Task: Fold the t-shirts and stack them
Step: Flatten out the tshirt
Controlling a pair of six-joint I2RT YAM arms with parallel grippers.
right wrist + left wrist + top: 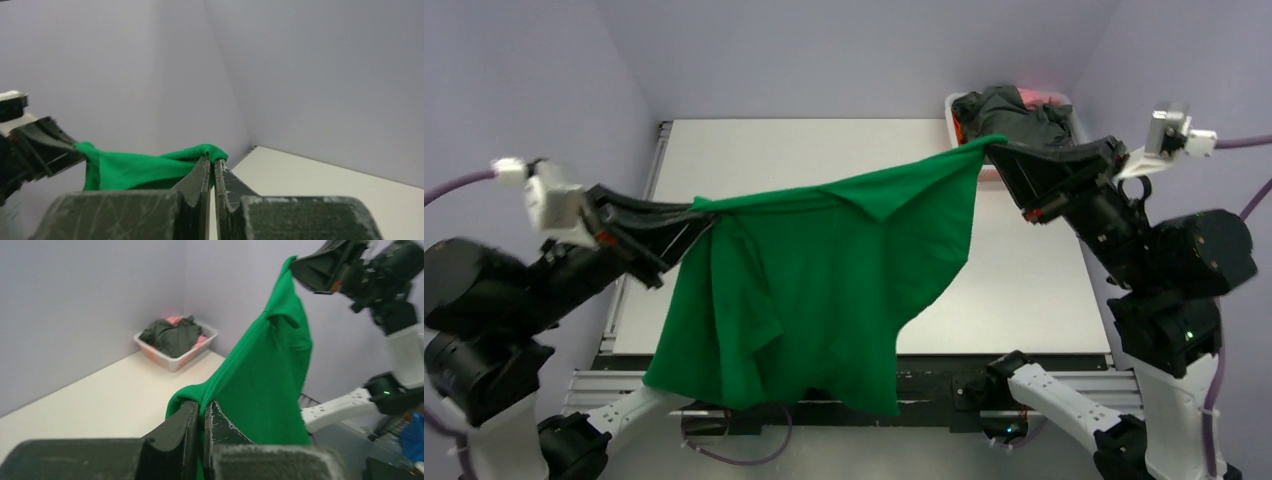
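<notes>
The left gripper (696, 208) and right gripper (992, 148) each clench the green t-shirt (824, 280), hanging spread between them for folding; next it likely needs laying flat on the table (1024, 290) below.

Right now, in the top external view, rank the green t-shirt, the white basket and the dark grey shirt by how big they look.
1. green t-shirt, clearly the largest.
2 and 3. white basket and dark grey shirt: too close to rank, because the shirt covers most of the basket.
</notes>
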